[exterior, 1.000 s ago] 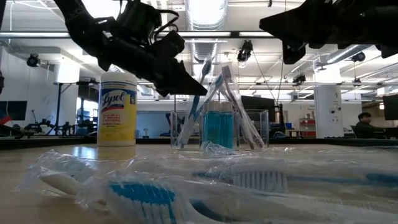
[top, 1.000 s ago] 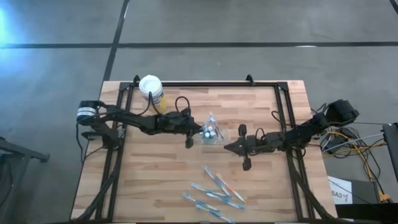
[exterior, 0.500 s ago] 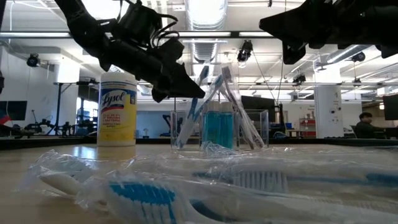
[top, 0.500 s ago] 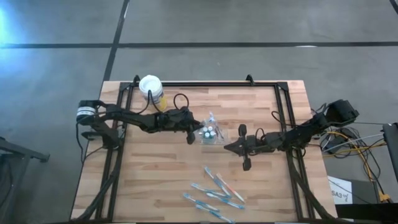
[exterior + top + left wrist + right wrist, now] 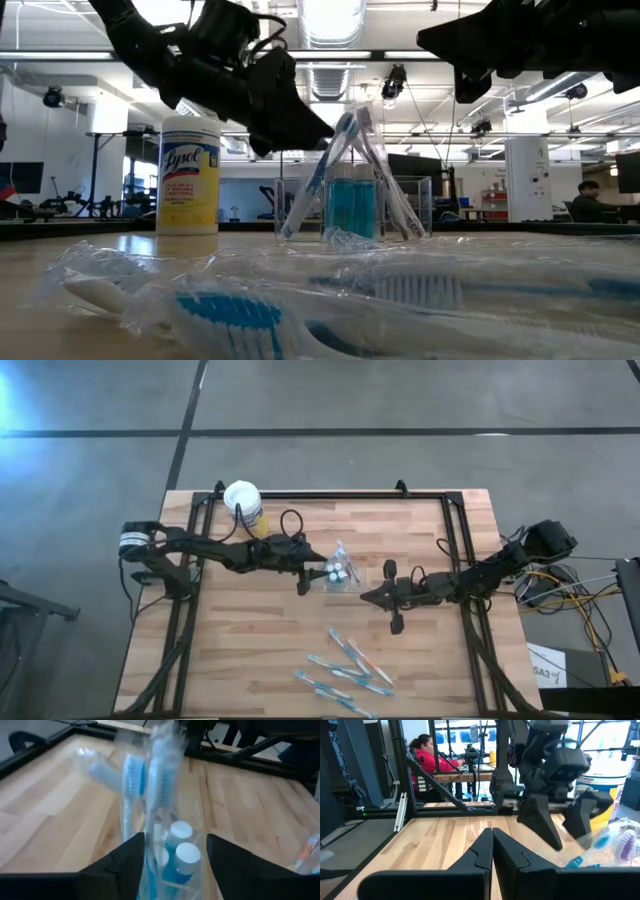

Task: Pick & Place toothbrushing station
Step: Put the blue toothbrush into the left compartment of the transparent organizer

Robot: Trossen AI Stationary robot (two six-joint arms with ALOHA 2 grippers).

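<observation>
A small clear holder (image 5: 340, 575) stands at the table's middle. In it are blue white-capped tubes (image 5: 188, 855) and wrapped blue-and-white toothbrushes (image 5: 345, 150), which lean against one another, bristle ends up. My left gripper (image 5: 175, 845) is open just left of the holder, one finger on each side of a wrapped toothbrush (image 5: 157, 775) standing in it. My right gripper (image 5: 365, 598) hovers shut to the right of the holder, above the table. Several more wrapped toothbrushes (image 5: 345, 670) lie flat near the front edge. My left gripper's fingers flank the wrapped toothbrush's handle (image 5: 152, 845) level, from the table's left. The wrapper lies close against one finger (image 5: 135, 852); I cannot tell whether they touch. The brush stands in the holder with its lower end inside.
A yellow canister with a white lid (image 5: 243, 500) stands at the far left corner. A black frame rail (image 5: 330, 495) runs along the table's far and side edges. Bare wood lies between the holder and the loose brushes. A person (image 5: 425, 755) sits beyond the table.
My left gripper has opened and let go of the wrapped toothbrush. The brush's bristle end has tipped toward the right and now leans against the other brushes in the holder. My right arm has kept still.
</observation>
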